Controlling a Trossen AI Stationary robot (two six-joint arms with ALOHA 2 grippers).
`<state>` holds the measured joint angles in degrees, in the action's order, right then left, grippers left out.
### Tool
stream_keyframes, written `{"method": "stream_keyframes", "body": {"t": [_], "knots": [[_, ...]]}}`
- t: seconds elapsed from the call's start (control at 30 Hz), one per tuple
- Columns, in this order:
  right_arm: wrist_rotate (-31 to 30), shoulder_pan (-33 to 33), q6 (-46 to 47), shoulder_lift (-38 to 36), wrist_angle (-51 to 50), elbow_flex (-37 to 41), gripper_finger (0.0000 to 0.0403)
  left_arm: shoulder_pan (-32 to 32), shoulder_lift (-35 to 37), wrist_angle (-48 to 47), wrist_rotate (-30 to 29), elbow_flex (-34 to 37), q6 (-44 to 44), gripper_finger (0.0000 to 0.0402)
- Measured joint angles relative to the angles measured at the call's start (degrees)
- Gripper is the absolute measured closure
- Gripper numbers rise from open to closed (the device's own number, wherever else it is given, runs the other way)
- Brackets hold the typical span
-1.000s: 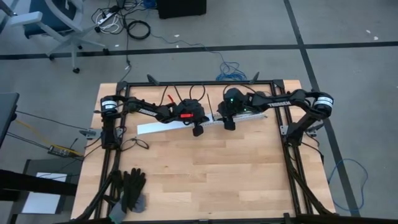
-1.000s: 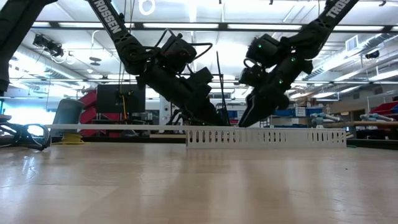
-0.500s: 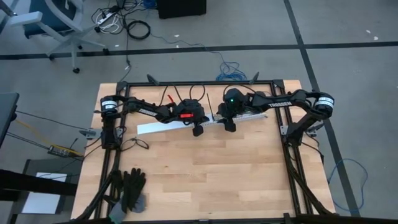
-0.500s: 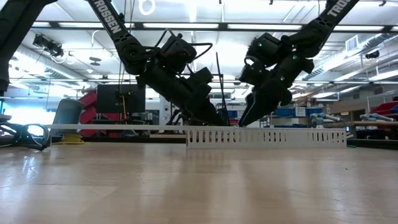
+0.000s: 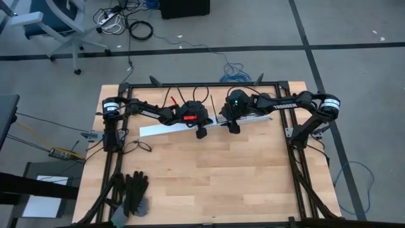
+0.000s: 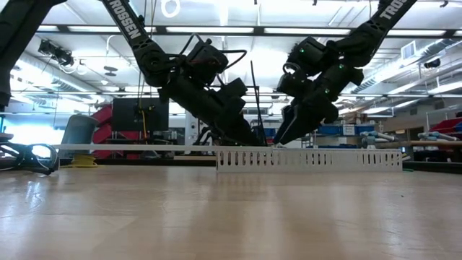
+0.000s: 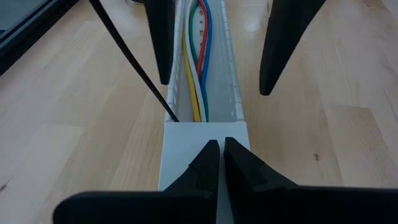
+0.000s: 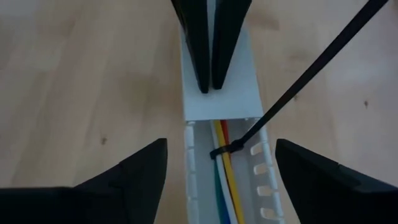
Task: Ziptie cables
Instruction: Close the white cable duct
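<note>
A long white slotted channel [image 5: 253, 118] lies across the table's far half, and a plain white cover [image 7: 205, 149] lies on its left stretch. The cables [image 7: 196, 68], red, green, blue, yellow and white, lie inside the channel. A black ziptie [image 8: 227, 149] is looped around them just past the cover's end, and its tail [image 8: 311, 68] slants up and away. My left gripper [image 7: 219, 155] is shut, tips on the cover's end. My right gripper [image 8: 221, 142] is open, one finger on either side of the channel, over the ziptie's loop, touching nothing. My left gripper has its shut fingertips [image 8: 211, 74] set down on the white cover's top face [image 7: 214, 134], close to the cover's end where the cables come out. The fingers slant down from the table's left and lie along the channel. The cover lies flat on the channel.
A pair of black gloves [image 5: 134, 193] lies at the near left corner. A thin black wire loop [image 5: 143, 145] lies near the left arm's base. Black frame rails [image 5: 202, 84] run along the far and side edges. Bare wood [image 5: 215, 177] fills the near half.
</note>
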<state>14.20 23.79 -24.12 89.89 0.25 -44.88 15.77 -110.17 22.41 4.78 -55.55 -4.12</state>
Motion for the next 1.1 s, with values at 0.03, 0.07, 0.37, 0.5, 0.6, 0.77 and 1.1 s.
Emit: {"method": "stream_keyframes", "body": {"t": [0.03,0.07,0.37,0.5,0.6,0.77,1.1], "knots": [[0.00,0.04,-0.11,0.00,0.07,0.00,0.0118,0.00,0.00,0.00,0.00,0.00,0.02,0.0401],[0.00,0.05,-0.11,0.00,0.13,0.00,0.0115,0.00,0.00,0.00,0.00,0.00,0.02,0.0401],[0.26,0.10,-0.03,3.77,1.71,-0.05,0.0118,0.00,-0.02,0.13,0.02,0.02,0.04,0.0401],[-2.07,0.09,0.27,4.71,2.72,0.04,0.0117,0.00,-0.02,0.10,0.04,0.02,0.06,0.0401],[-2.37,0.24,0.52,4.44,3.26,0.00,0.0118,0.00,-0.04,0.04,0.04,0.02,0.06,0.0401],[-2.35,0.39,1.57,4.38,2.92,0.00,0.0130,0.00,-0.02,0.08,0.02,0.02,0.04,0.0401],[-2.24,0.37,1.41,4.37,2.96,0.00,0.0175,0.04,-0.11,1.01,1.06,0.02,0.00,0.0401]]}}
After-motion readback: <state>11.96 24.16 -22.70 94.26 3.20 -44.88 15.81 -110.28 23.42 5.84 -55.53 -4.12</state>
